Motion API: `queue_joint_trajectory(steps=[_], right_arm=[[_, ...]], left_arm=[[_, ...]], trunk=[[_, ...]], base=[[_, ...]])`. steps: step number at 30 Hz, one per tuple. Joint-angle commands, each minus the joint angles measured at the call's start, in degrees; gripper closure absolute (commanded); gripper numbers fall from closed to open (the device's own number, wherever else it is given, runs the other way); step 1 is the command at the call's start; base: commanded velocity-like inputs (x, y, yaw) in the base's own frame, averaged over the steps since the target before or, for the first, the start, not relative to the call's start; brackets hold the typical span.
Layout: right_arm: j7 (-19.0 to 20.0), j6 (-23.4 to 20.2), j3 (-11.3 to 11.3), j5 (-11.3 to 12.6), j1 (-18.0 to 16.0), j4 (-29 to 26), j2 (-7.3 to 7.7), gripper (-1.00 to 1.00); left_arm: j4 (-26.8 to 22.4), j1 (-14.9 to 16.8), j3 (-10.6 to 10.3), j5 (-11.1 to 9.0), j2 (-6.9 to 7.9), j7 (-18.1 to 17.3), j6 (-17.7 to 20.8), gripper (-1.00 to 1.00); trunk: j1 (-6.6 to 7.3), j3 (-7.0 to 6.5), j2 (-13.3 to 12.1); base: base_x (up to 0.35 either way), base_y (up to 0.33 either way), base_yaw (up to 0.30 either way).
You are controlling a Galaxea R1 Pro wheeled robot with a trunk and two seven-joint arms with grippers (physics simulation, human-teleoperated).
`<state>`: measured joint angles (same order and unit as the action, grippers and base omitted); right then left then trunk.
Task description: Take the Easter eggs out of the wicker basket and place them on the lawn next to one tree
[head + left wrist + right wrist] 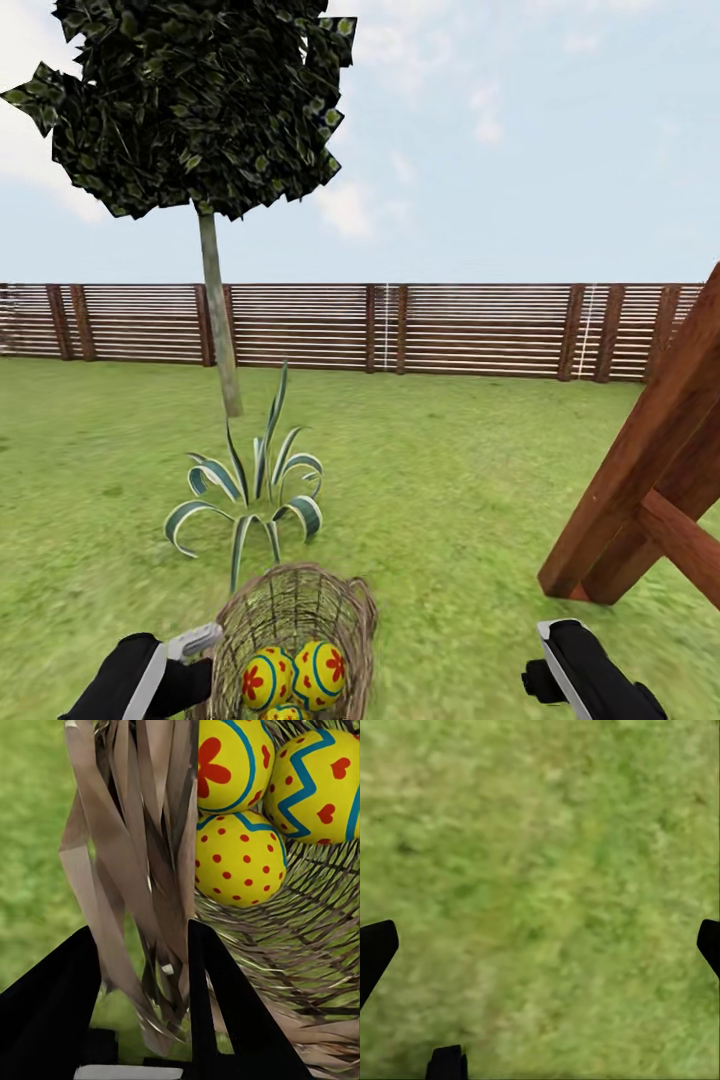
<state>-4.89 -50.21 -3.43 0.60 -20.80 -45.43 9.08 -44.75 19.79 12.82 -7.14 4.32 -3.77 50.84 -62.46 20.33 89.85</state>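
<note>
The wicker basket (292, 602) is at the bottom centre of the head view, held above the lawn (460, 470). It holds three yellow Easter eggs (266, 678) (320, 672) (286, 713) with red and blue marks. My left gripper (196, 640) is at the basket's left rim. In the left wrist view its fingers (67, 997) close around the basket wall (142, 870), and the eggs (240, 859) (229, 761) (319, 784) lie just inside. My right gripper (560, 665) (540, 945) hangs open over bare grass to the right of the basket. The tree (218, 320) stands ahead, left of centre.
A spiky striped plant (255, 490) grows between the basket and the tree. A slanted wooden swing frame (650, 480) rises at the right. A brown slat fence (450, 330) closes the far side. Open grass lies ahead on the right and around the trunk.
</note>
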Motion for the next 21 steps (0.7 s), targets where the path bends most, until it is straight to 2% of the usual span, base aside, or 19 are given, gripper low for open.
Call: queue_joint_trajectory(steps=[1, 21], right_arm=[[-0.4, -0.3, -0.3, 0.1, 0.0, -0.1, 0.06, -1.00], [-0.4, -0.3, -0.2, 0.2, 0.0, -0.1, 0.13, -1.00]], left_arm=[[0.0, 0.0, 0.1, -9.0, 0.01, -0.1, 0.2, 1.00], [-0.1, 0.1, 0.1, -9.0, 0.07, -0.3, 0.3, 1.00]], trunk=[[0.00, 0.07, 0.0], [0.00, 0.07, 0.0]], base=[[0.032, 0.255, 0.287], [0.001, 0.010, 0.291]])
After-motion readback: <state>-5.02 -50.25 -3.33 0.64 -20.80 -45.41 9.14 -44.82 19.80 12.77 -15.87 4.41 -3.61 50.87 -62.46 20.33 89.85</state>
